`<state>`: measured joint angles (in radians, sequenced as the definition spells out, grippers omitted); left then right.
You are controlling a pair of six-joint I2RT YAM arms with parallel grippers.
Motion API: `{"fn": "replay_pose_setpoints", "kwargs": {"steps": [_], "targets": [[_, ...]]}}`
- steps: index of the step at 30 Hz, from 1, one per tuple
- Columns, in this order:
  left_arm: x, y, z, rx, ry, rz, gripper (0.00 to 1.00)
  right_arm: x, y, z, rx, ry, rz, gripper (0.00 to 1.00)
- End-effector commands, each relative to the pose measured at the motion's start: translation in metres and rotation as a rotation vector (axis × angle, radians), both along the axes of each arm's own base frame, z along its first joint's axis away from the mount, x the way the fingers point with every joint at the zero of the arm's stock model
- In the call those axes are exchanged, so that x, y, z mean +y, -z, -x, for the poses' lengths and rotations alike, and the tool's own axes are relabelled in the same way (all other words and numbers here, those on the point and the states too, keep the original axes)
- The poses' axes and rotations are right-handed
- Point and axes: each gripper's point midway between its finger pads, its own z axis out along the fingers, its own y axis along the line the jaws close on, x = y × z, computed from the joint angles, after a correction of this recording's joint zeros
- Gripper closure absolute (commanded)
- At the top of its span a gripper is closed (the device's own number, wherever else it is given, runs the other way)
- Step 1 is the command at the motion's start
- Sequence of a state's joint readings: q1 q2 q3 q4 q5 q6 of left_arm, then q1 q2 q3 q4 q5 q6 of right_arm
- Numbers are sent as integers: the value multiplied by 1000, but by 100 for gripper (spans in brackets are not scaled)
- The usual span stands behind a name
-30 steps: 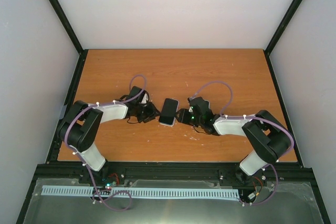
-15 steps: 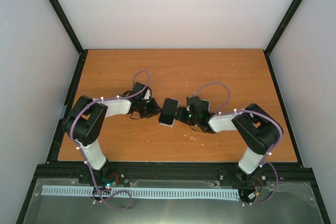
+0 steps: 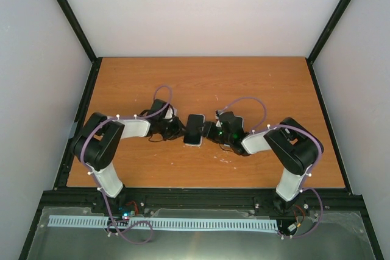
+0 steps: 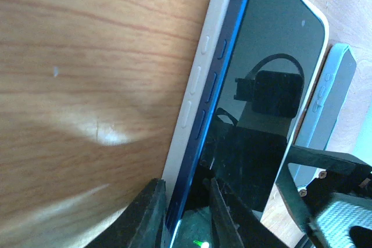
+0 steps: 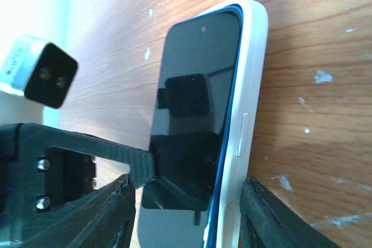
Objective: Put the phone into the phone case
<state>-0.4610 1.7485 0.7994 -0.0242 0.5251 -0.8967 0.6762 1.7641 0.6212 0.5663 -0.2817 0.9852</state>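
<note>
Evidently the seating step is in hand. The phone (image 3: 195, 128) lies screen-up in the phone case (image 4: 192, 103) at the middle of the worktop (image 3: 256, 83), but its blue rim stands proud of the pale case wall along one long side, so I judge it only partly in. The left gripper (image 4: 185, 185) has its jaws nearly together astride that raised edge (whether they pinch it I cannot tell). The right gripper (image 5: 189, 184) stands about half open at the case's right long side and seems to steady it. Next, the high edge wants pressing down while the case is kept from sliding. No brand, label or writing can be read; the glossy screen shows only reflections.
</note>
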Motion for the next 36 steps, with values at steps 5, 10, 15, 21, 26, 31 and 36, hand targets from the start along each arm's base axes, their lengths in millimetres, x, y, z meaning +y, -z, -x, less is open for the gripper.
{"fn": "replay_pose_setpoints", "kwargs": {"steps": [5,10,15,21,26,31,36], "targets": [[-3,-10,20,40,13,57,72,29,-59,6,-110,-110,-245,51],[-2,-13,22,39,9,57,69,30,-49,13,-69,-113,-312,53],[0,-14,25,35,10,58,68,35,-42,20,-32,-149,-345,54],[0,-15,26,31,13,62,68,33,-26,26,3,-170,-295,70],[-2,-21,29,23,19,91,66,27,-10,24,29,-153,-198,79],[-7,-33,32,15,31,143,62,26,-1,26,53,-151,-190,86],[-3,-41,39,-2,27,155,53,24,-7,28,39,-145,-210,92]]}}
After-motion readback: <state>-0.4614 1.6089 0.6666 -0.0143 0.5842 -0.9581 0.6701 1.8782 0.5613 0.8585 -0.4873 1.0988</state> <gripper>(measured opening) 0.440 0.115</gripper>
